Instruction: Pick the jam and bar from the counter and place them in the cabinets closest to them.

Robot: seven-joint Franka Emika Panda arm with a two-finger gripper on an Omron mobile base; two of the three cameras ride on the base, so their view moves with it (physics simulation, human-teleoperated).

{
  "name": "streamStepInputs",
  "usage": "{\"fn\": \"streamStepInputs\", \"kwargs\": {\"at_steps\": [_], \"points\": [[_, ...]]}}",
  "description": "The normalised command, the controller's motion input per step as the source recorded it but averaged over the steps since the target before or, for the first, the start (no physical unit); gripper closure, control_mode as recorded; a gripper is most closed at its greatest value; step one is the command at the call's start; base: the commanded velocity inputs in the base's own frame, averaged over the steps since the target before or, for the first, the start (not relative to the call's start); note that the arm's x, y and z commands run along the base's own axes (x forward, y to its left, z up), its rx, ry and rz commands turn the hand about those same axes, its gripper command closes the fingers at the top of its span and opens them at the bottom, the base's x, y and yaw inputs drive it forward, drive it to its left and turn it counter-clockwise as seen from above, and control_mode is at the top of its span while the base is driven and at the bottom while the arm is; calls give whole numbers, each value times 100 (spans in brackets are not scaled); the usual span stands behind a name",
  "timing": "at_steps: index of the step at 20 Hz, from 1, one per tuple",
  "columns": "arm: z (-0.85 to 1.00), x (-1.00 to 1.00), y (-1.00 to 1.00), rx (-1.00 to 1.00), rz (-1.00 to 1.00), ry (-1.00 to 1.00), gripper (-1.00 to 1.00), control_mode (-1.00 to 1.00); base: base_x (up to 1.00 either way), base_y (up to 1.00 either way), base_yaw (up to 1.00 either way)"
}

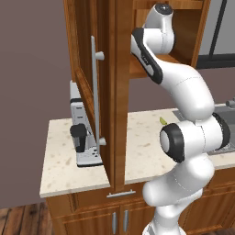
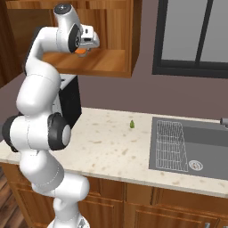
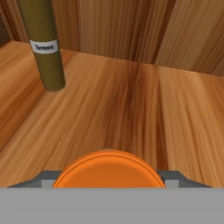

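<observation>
The jam (image 3: 109,170), a squat orange jar, sits between the two finger tips of my gripper (image 3: 108,180) at the bottom of the hand view, over the wooden shelf (image 3: 131,109) of the wall cabinets. From the right base view the jam (image 2: 80,51) peeks out under my gripper (image 2: 83,49), just above the shelf (image 2: 107,62). Whether the fingers still press on the jar I cannot tell. The bar is out of view. The counter (image 2: 111,147) lies below.
A tall olive-brown bottle (image 3: 43,43) stands on the shelf at the far left. The cabinet door with its silver bar handle (image 1: 95,92) hangs open. A coffee machine (image 1: 82,133) and a small yellow-green sliver (image 2: 132,124) are on the counter, with a sink (image 2: 191,147) at the right.
</observation>
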Motion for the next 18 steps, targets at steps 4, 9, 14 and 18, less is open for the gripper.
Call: {"fn": "streamStepInputs", "kwargs": {"at_steps": [4,9,14,18], "points": [[0,1,0,0,0,0,-100,-100,0,0,0],[6,-18,-4,0,0,-3,-100,-100,0,0,0],[12,-65,-7,0,0,-7,-100,-100,0,0,0],[4,-84,-10,0,0,-9,-100,-100,0,0,0]]}}
